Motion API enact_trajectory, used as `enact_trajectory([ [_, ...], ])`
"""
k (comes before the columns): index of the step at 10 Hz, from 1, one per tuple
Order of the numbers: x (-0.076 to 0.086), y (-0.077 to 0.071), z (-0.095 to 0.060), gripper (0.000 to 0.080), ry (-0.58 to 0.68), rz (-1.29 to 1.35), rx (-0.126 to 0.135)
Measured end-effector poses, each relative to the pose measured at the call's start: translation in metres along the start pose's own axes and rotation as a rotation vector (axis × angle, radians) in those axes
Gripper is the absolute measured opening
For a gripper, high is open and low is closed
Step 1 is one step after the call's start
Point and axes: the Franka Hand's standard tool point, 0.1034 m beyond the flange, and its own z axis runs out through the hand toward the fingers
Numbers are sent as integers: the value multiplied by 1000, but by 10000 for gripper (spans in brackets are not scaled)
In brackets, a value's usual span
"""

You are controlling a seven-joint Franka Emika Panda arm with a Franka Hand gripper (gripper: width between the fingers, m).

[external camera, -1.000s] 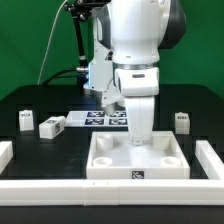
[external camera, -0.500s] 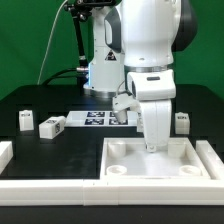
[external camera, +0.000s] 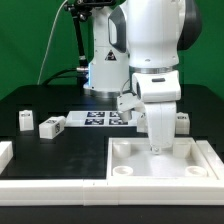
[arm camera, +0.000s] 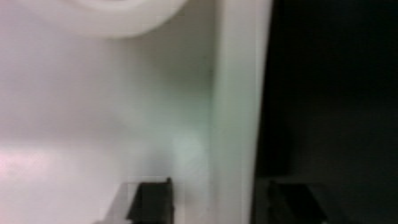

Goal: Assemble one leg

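Ext. view: gripper (external camera: 156, 148) sits low on the far wall of the large white square tray-like plastic top (external camera: 165, 172). The nearest leg (external camera: 181, 121), a small white tagged plastic block, stands beyond it at ext. view's right, untouched.
Wrist view: dark fingertips (arm camera: 153, 202) straddle that wall; clamped or not, cannot tell. Best approach: settle top squarely, then fetch leg w/ a centred grip.

No legible text; coded tags on leg (external camera: 51, 126), marker board (external camera: 97, 119)
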Motion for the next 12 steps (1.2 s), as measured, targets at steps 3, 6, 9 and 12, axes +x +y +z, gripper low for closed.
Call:
enact_trajectory([
  [3, 0, 0, 0, 566, 0, 1, 0],
  [6, -1, 0, 0, 644, 0, 1, 0],
  [9, -1, 0, 0, 649, 0, 1, 0],
  [12, -1, -3, -5, 649, -3, 20, -4],
])
